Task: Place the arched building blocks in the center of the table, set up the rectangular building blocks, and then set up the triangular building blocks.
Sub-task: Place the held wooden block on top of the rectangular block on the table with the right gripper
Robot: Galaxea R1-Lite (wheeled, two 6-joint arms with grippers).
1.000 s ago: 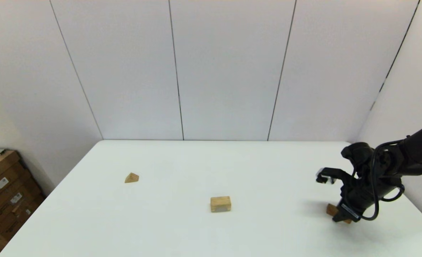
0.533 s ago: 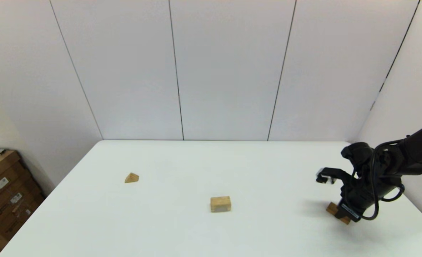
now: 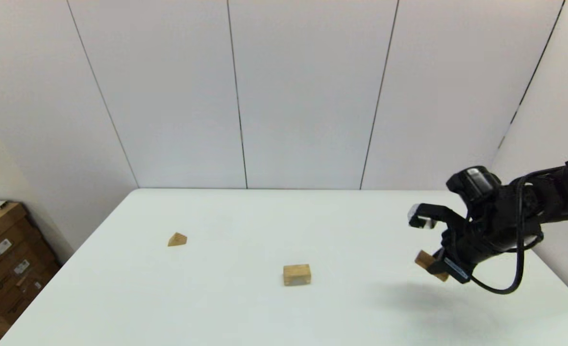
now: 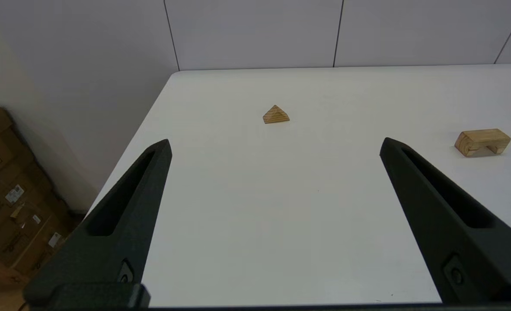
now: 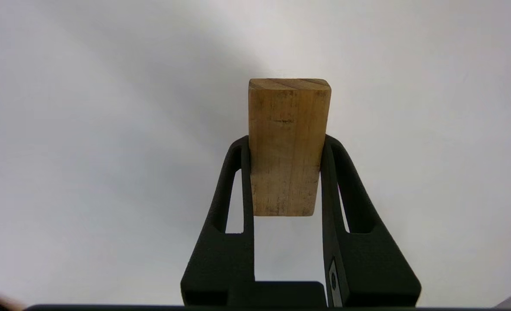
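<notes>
The arched building block (image 3: 296, 275) rests mid-table on its two short legs and appears again in the left wrist view (image 4: 482, 142). Far to its left lies the small triangular building block (image 3: 177, 239), also (image 4: 276, 115). My right gripper (image 3: 441, 270) hangs above the table's (image 3: 245, 312) right side, shut on the rectangular building block (image 3: 425, 261), which is tilted and clear of the surface. In the right wrist view the bar (image 5: 288, 108) juts out past the fingers (image 5: 234, 172) of that gripper (image 5: 285, 142). My left gripper (image 4: 276, 141) is open and holds nothing, well back from the triangular block.
Stacked cardboard boxes (image 3: 5, 259) stand on the floor past the table's left edge. A white panelled wall (image 3: 284, 96) rises behind the far edge. The right arm's dark cable (image 3: 510, 283) loops below its wrist, close to the table's right edge.
The right gripper has risen off the table and shifted left with the rectangular block in its grip. The arched and triangular blocks have not moved.
</notes>
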